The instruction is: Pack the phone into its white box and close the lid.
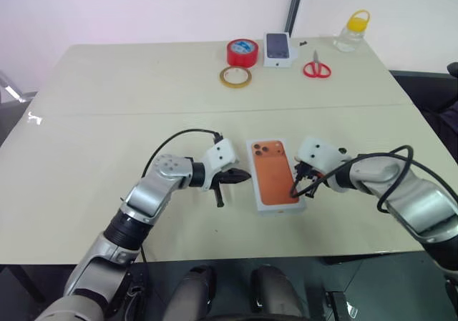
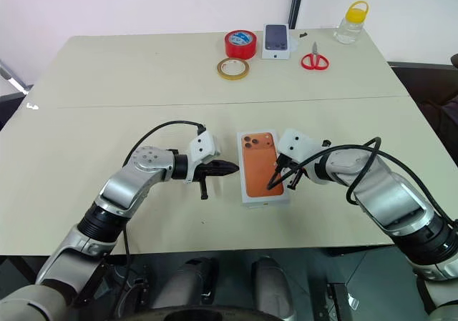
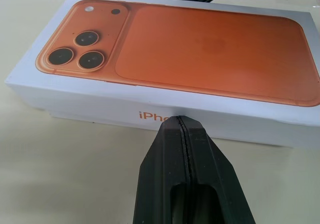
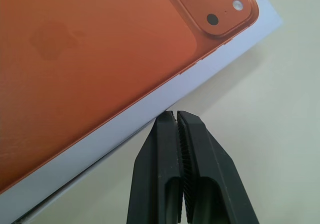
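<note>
Both our grippers, left (image 1: 240, 177) and right (image 1: 297, 189), flank the closed white box (image 1: 275, 176) near the table's (image 1: 107, 114) front edge, fingers pinched together, gripping nothing. Its long axis runs away from us; the orange phone picture on the lid (image 3: 200, 49) has lenses at the far end.

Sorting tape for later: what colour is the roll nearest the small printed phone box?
Red tape roll; left eye view shows it best.

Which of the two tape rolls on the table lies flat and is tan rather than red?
The tan tape roll, lying flat in front of the taller red tape roll.
</note>
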